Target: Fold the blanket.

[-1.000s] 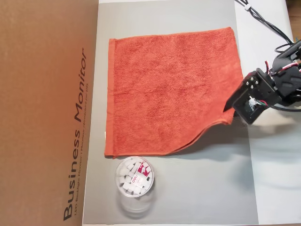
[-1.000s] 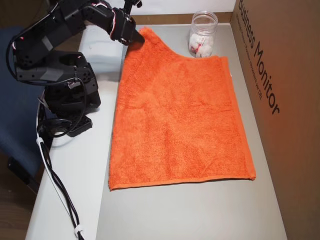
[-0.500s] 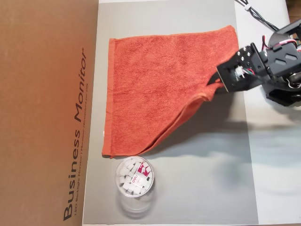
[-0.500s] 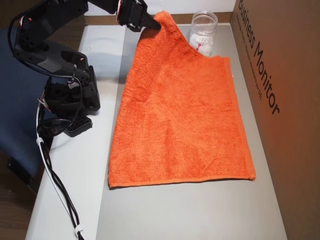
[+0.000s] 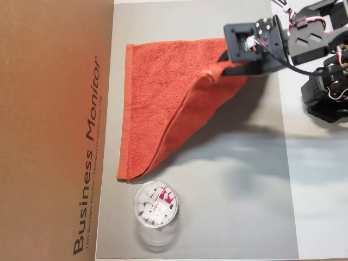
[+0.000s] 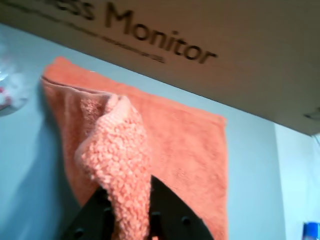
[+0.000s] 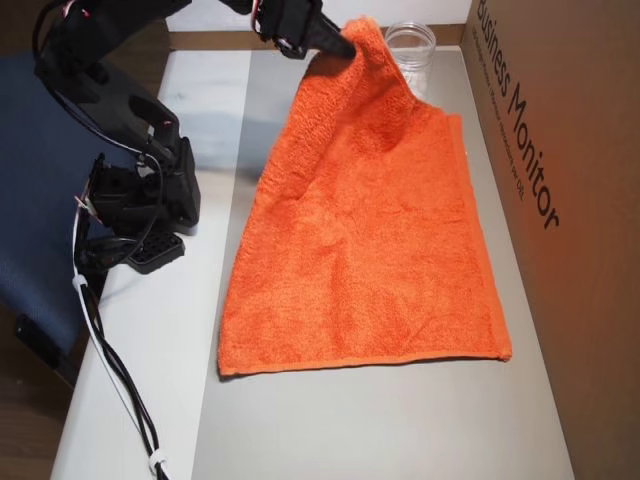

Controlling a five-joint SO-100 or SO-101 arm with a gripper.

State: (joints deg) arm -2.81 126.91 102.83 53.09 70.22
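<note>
Blanket (image 6: 131, 150) corner between gripper (image 6: 129, 192) fingers, plain only at wrist.

- In an overhead view the blanket (image 5: 157, 103) lies centre-left on the mat (image 5: 239, 206); the cardboard box (image 5: 54, 130) fills the left side;
- the container (image 5: 155, 204) sits just below the blanket's lower corner, seemingly apart;
- the gripper (image 5: 217, 61), upper right, holds one corner lifted.

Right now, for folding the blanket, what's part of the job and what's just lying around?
Part of the job:
- blanket, one corner lifted
- gripper, shut on that corner

Just lying about:
- round plastic jar of small white pieces, beside the blanket
- cardboard box along the mat
- cables by the arm's base
</note>
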